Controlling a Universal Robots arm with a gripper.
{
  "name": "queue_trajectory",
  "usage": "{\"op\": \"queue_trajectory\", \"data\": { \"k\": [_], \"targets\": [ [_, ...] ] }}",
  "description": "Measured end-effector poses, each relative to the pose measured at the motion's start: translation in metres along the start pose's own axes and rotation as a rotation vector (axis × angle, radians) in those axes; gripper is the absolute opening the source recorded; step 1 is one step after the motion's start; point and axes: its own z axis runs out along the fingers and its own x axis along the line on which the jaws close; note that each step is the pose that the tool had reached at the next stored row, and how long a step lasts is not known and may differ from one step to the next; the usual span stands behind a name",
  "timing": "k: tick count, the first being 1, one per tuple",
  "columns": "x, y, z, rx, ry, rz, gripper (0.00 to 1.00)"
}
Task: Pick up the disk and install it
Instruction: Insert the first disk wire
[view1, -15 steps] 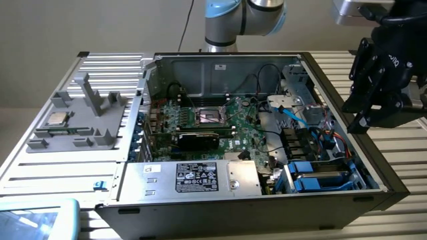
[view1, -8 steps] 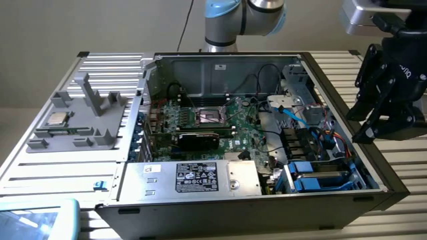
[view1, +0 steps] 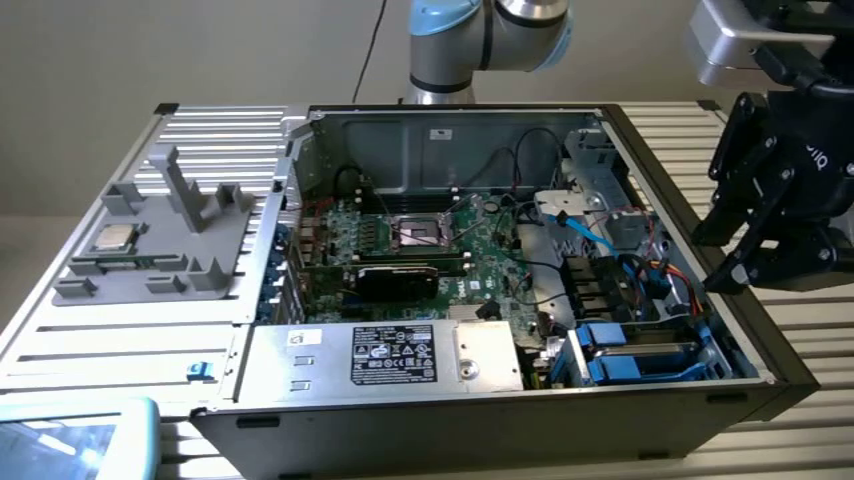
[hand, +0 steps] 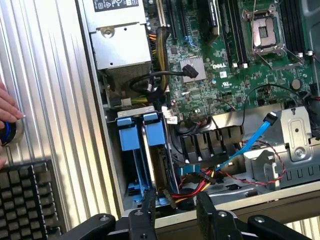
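Disk (hand: 134, 138) seated in case bay (hand: 111, 160), gripper (hand: 176, 196) spread, empty, hovering above

The arm (view1: 487, 40) rises at the far side, approx. in the middle, w/ a silver and light-blue joint at the top of the exterior view. The wrist (view1: 747, 40), a grey metal block, is high at the exterior view's right. Under it hangs the black gripper (view1: 750, 265), pointing down and leaning a bit toward the exterior view's left. In the wrist view the gripper (hand: 176, 205) has its two black fingers (hand: 148, 207) spread apart, w/ a free gap btw. them; nothing is clamped there.
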Motion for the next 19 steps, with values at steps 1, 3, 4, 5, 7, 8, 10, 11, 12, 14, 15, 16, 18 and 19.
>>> {"op": "queue_trajectory", "data": {
  "k": [1,3,4,5,7,8,10,11,12,14,15,16,18,19],
  "targets": [
    [0.0001,0.0004,0.0002,-0.0023,-0.0063,-0.010,0.45],
    [0.0005,0.0016,0.0007,-0.0067,-0.0171,-0.032,0.45],
    [0.0006,0.0021,0.0011,-0.0089,-0.0223,-0.044,0.45],
    [0.0008,0.0026,0.0014,-0.0113,-0.0274,-0.057,0.45],
    [0.0009,0.0031,0.0018,-0.0154,-0.0352,-0.082,0.45],
    [0.0009,0.0032,0.0020,-0.0172,-0.0365,-0.096,0.45],
    [0.0013,0.0032,0.0027,-0.0200,-0.0370,-0.119,0.45],
    [0.0020,0.0031,0.0032,-0.0209,-0.0369,-0.126,0.45],
    [0.0028,0.0029,0.0035,-0.0215,-0.0370,-0.131,0.45],
    [0.0045,0.0022,0.0049,-0.0227,-0.0370,-0.139,0.45],
    [0.0053,0.0017,0.0058,-0.0235,-0.0375,-0.141,0.45],
    [0.0058,0.0013,0.0068,-0.0244,-0.0385,-0.143,0.45],
    [0.0065,0.0002,0.0091,-0.0274,-0.0409,-0.149,0.45],
    [0.0066,-0.0007,0.0099,-0.0291,-0.0426,-0.151,0.45]
  ]
}}
